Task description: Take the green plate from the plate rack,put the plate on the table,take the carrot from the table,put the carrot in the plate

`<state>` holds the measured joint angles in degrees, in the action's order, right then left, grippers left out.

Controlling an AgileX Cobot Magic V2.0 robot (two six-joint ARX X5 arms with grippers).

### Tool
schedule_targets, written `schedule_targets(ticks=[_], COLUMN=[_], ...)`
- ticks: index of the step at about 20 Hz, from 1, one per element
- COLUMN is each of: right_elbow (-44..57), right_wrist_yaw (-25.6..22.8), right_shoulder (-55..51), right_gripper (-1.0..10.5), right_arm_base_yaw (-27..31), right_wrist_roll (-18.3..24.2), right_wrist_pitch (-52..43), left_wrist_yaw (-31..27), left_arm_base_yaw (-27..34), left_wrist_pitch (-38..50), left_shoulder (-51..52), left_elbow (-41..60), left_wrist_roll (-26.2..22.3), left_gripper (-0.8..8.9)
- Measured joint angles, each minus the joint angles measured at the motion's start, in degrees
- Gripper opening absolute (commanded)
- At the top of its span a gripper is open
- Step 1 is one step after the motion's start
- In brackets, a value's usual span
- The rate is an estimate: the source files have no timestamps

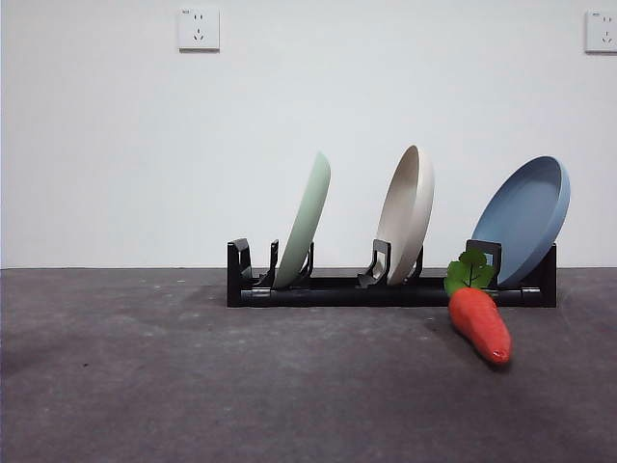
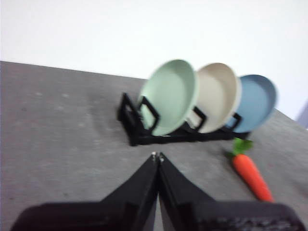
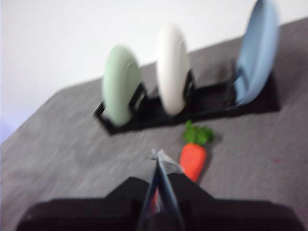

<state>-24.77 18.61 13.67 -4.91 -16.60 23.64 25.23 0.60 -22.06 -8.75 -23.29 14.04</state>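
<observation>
The green plate (image 1: 307, 218) stands on edge in the left slot of the black plate rack (image 1: 386, 289); it also shows in the left wrist view (image 2: 169, 96) and the right wrist view (image 3: 121, 84). The carrot (image 1: 479, 321) lies on the table (image 1: 193, 386) in front of the rack's right end, leaves toward the rack; it shows in both wrist views (image 2: 251, 175) (image 3: 193, 159). My left gripper (image 2: 157, 156) is shut and empty, short of the rack. My right gripper (image 3: 159, 156) is shut and empty, high above the table and well short of the carrot. Neither arm shows in the front view.
A beige plate (image 1: 407, 214) stands in the rack's middle slot and a blue plate (image 1: 525, 217) leans at its right end. A white wall with two sockets (image 1: 199, 29) stands behind the table.
</observation>
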Motion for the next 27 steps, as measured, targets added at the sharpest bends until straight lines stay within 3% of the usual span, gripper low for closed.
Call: schedule_targets(ticks=[5, 12, 18, 19, 21, 22, 27], right_elbow=[-11.7, -25.6, -28.2, -28.2, -28.2, -28.2, -28.2], right_wrist_yaw=[5.2, 5.4, 5.4, 5.4, 5.4, 5.4, 5.4], right_shoulder=[8.8, 19.8, 23.2, 23.2, 23.2, 23.2, 23.2], right_gripper=[-0.1, -0.1, 0.3, 1.5, 5.5, 6.8, 6.8], right_arm_base_yaw=[0.0, 0.0, 0.0, 0.0, 0.0, 0.0, 0.0], right_wrist_roll=[5.7, 15.8, 19.9, 20.1, 20.3, 20.3, 20.3], right_wrist_pitch=[13.2, 32.7, 38.4, 38.5, 38.5, 38.5, 38.5], left_wrist_yaw=[4.0, 10.3, 11.5, 11.5, 11.5, 11.5, 11.8], left_arm_base_yaw=[0.0, 0.0, 0.0, 0.0, 0.0, 0.0, 0.0], left_wrist_pitch=[-7.4, -18.9, -30.0, -30.0, -30.2, -30.2, -28.9], left_shoulder=[-6.5, -13.3, -17.3, -17.5, -18.0, -18.2, -19.6], left_elbow=[-8.1, -17.2, -23.1, -23.2, -23.2, -23.2, -23.3], left_wrist_roll=[-2.0, -7.7, -14.8, -15.1, -15.1, -15.1, -15.1], left_gripper=[-0.06, -0.06, 0.10, 0.91, 5.10, 6.42, 6.42])
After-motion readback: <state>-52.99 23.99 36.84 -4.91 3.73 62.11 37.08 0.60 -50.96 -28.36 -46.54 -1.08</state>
